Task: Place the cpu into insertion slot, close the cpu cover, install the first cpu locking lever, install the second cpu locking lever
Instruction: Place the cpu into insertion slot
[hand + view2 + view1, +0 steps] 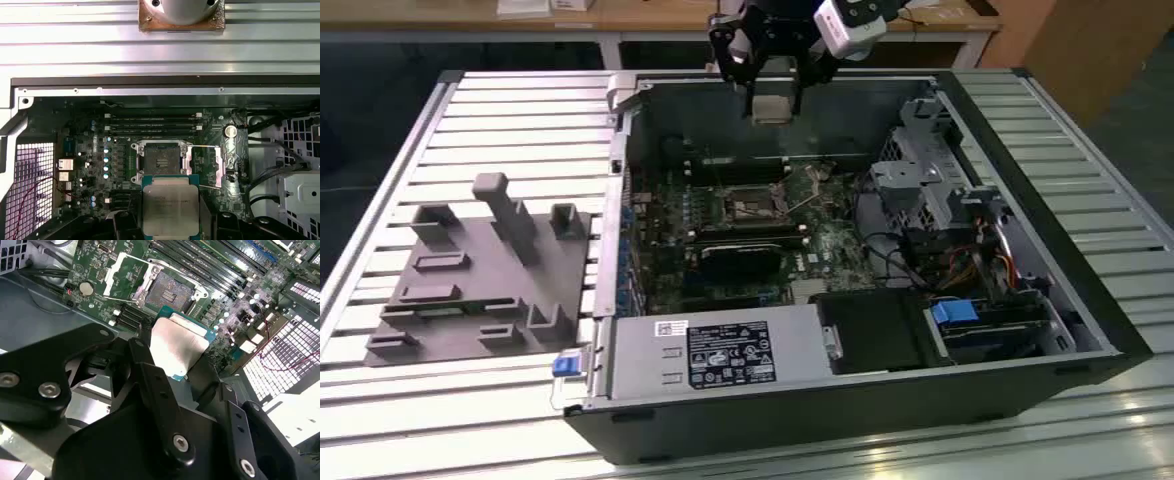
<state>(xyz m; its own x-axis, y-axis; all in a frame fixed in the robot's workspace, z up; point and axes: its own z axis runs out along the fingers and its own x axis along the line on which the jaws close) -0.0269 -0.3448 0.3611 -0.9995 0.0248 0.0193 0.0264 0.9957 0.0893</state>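
Observation:
My gripper (773, 100) hangs above the back wall of the open computer case (1067, 300), shut on the cpu (773, 108). In both wrist views the cpu (180, 347) (170, 205) shows its silver-grey top and green edge between the black fingers (150, 375). The insertion slot (750, 208) (170, 290) (161, 161) lies on the motherboard below and ahead of the chip, its dark pin field bare. The cpu cover (125, 275) (202, 167) is swung open beside the slot. The chip is well above the board, touching nothing but the fingers.
A black rectangular block (740, 262) sits just in front of the slot, and memory slots (150, 122) run along its far side. A power supply (707, 350) and a drive cage (921, 180) crowd the case. A grey fixture (480, 270) stands on the slatted table at the exterior view's left.

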